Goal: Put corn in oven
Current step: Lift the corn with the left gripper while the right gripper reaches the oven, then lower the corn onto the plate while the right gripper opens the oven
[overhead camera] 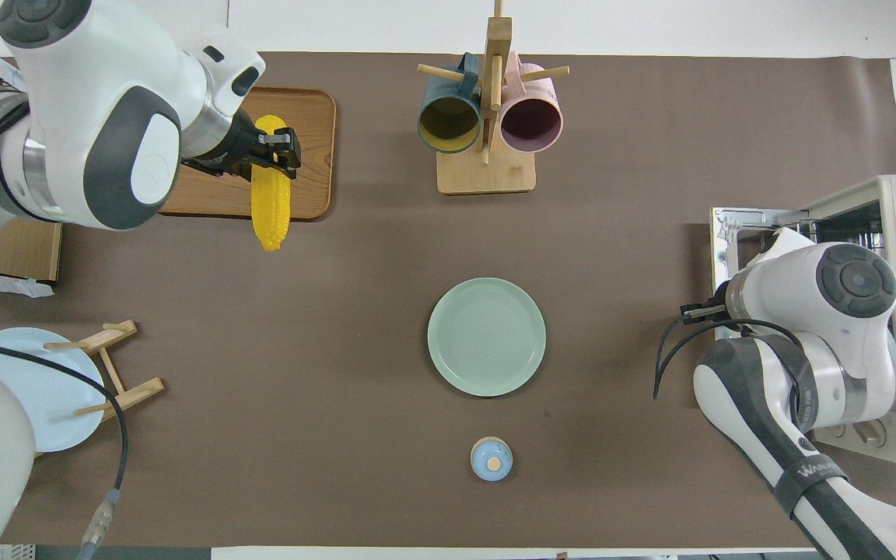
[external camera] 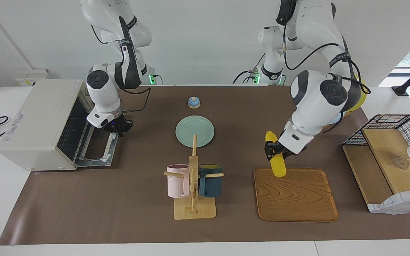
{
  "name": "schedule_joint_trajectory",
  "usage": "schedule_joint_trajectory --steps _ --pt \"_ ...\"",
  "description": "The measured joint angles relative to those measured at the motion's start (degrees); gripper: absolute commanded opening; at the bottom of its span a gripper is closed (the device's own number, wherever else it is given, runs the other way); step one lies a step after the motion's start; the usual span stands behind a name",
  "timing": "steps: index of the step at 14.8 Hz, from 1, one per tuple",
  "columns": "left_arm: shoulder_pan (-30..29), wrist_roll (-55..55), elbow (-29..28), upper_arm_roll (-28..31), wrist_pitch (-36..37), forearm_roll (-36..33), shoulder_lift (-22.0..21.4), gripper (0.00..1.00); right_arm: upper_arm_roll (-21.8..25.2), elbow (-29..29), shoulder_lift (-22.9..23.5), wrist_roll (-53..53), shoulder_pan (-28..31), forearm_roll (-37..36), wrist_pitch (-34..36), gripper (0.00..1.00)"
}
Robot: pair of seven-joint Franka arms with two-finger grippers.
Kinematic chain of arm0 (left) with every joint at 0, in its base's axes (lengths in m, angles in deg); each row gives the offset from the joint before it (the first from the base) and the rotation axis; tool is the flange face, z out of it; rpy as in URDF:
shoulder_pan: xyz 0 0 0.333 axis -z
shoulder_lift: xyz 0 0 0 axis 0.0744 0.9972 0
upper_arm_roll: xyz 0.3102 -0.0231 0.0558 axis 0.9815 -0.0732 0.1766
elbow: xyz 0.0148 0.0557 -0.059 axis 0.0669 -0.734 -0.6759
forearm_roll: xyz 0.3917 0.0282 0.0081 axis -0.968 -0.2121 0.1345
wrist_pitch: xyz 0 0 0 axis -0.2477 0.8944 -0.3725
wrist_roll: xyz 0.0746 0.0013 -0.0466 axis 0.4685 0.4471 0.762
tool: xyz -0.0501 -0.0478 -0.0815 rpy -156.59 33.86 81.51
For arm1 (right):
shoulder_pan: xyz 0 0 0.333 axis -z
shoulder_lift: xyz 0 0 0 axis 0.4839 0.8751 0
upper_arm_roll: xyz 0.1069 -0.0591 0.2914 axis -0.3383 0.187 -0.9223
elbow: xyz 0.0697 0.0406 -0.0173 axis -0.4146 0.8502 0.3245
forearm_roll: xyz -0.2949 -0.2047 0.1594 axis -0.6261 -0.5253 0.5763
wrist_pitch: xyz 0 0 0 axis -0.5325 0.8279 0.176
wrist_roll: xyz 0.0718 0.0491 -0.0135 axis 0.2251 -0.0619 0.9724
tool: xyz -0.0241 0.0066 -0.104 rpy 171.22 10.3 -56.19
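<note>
The corn point(external camera: 278, 166) is a yellow cob hanging tilted in the air over the wooden tray's point(external camera: 297, 199) edge nearest the robots. My left gripper point(external camera: 272, 149) is shut on its upper half. From overhead the corn point(overhead camera: 270, 211) sticks out past the tray point(overhead camera: 310, 109) toward the robots, with the left gripper point(overhead camera: 277, 152) across it. The off-white oven point(external camera: 34, 121) stands at the right arm's end of the table, its glass door point(external camera: 96, 151) dropped open and its rack showing. My right gripper point(external camera: 117, 126), shut and holding nothing, pushes the open door's edge further down.
A mug rack point(external camera: 193, 185) with a pink and a dark blue mug stands mid-table. Nearer the robots lie a green plate point(external camera: 194, 131) and a small blue bell point(external camera: 193, 102). A wire basket and wooden shelf point(external camera: 386, 149) stand at the left arm's end.
</note>
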Motion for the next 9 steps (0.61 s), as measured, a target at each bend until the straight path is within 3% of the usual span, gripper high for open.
schedule_joint_trajectory --steps 4,9 --pt "9.88 10.10 -10.85 -0.19 -1.62 0.09 -8.18 0.00 0.10 0.22 2.33 -0.66 0.02 -0.16 -2.58 0.00" --pt "21.34 18.75 -22.82 -0.22 -18.82 0.10 -10.14 0.00 0.42 -0.53 2.50 -1.48 -0.54 0.18 -1.24 0.00"
